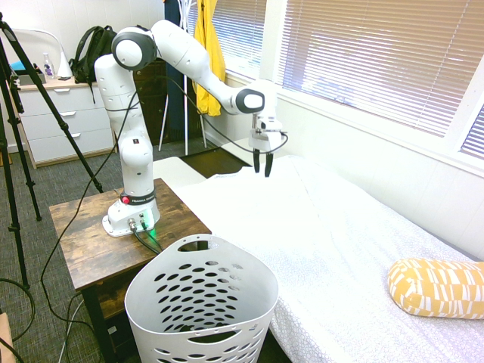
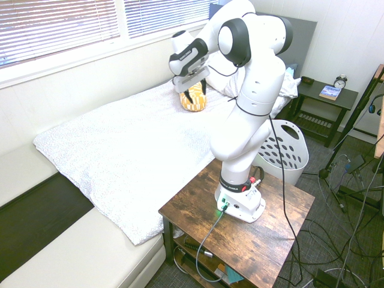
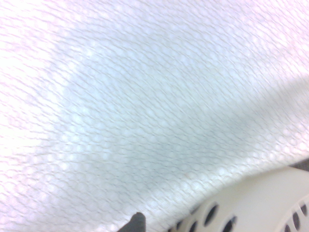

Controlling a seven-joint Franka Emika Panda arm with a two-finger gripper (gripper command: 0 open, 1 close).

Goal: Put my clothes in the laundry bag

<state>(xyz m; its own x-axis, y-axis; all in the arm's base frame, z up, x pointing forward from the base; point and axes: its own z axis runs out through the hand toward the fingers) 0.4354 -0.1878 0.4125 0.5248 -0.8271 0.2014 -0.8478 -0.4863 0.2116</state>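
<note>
White laundry basket stands beside bed.

smooth white plastic laundry basket

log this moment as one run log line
gripper: open, empty, above white bedspread | laundry basket: on floor beside bed, looks empty | black garment: not in view
</note>
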